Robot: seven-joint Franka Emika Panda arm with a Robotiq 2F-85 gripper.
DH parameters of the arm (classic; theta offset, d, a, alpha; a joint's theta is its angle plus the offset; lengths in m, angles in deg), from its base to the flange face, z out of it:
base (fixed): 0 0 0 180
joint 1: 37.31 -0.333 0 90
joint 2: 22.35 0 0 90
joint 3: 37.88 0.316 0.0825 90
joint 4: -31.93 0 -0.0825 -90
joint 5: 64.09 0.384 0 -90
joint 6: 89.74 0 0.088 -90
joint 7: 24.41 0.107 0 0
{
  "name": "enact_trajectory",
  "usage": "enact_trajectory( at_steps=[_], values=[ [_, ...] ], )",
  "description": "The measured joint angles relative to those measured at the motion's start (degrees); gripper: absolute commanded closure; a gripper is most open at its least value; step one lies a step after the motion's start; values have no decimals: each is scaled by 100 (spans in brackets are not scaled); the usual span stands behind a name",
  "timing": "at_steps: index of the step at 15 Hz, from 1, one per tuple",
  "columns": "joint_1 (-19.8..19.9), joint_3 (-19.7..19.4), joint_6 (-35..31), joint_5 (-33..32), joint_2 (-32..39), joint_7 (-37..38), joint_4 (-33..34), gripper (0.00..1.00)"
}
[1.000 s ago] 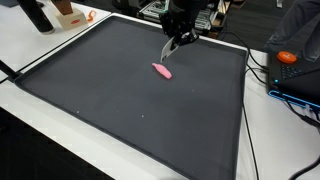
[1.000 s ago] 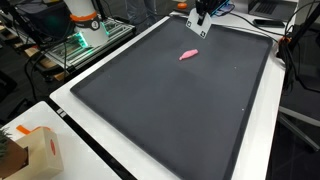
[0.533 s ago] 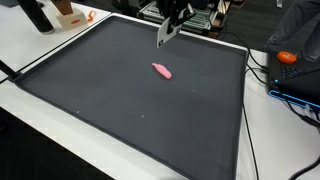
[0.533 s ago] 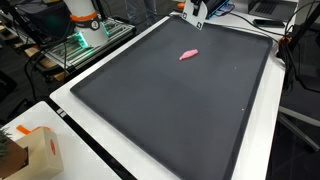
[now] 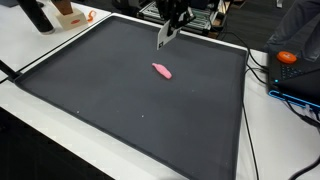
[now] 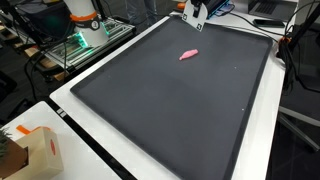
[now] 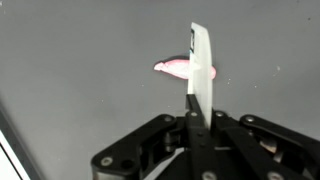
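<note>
A small pink oblong piece [image 5: 161, 70] lies on a large dark mat [image 5: 120, 110], apart from everything else. It also shows in the other exterior view [image 6: 188, 54] and in the wrist view [image 7: 172, 67], partly behind the blade. My gripper [image 5: 172, 18] hangs above the mat's far edge, raised well clear of the pink piece. It is shut on a thin white flat blade [image 7: 201, 60] that sticks out past the fingers [image 7: 198, 110]. The blade [image 5: 163, 34] points down toward the mat without touching it. The gripper [image 6: 198, 10] is at the frame's top edge.
The mat [image 6: 170, 100] lies on a white table. An orange object [image 5: 287, 57] and a blue device with cables [image 5: 300, 88] sit beside the mat. A cardboard box [image 6: 35, 150] stands at a table corner. A dark bottle [image 5: 38, 15] stands at the back.
One second ago the gripper was a little lower. It has lifted and drawn back toward the mat's far edge. The pink piece has not moved.
</note>
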Motion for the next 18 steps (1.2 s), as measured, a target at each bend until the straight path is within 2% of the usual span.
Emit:
enact_trajectory(
  at_steps=[3,6,14,18],
  values=[
    [54,-22,-169,-312,97,-36,-30,99],
    [152,-72,-625,-489,283,-123,-143,99],
    [366,-166,-1550,-467,557,-621,-688,99],
    [367,-137,-2357,-330,554,-1046,-1117,99]
  ],
)
